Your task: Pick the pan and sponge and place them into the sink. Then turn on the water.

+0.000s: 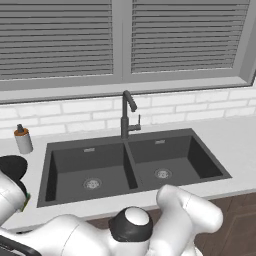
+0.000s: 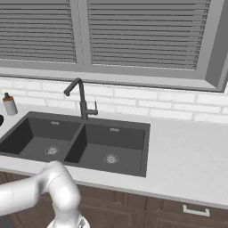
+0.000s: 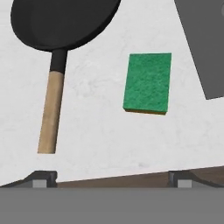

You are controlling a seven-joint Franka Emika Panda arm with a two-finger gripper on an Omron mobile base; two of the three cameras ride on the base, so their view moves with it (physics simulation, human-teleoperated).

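Observation:
In the hand view the black pan [image 3: 61,22] lies on the white counter at the upper left, and its light wooden handle [image 3: 51,111] runs down toward me. The green sponge [image 3: 147,83] lies flat to the handle's right, apart from it, with a thin orange edge at its near side. My gripper [image 3: 113,179] hovers above the counter's front edge, open and empty, its fingertips [image 3: 43,178] wide apart. A corner of the dark grey sink [image 3: 205,43] shows at the upper right. The sink [image 1: 130,187] has two empty basins. No water shows at the faucet [image 1: 127,112].
A grey soap bottle [image 1: 22,140] with a brown cap stands at the back left of the sink, near the pan's rim [image 1: 12,167]. A white brick wall and a shuttered window rise behind the counter [image 2: 187,156], which stretches to the sink's right.

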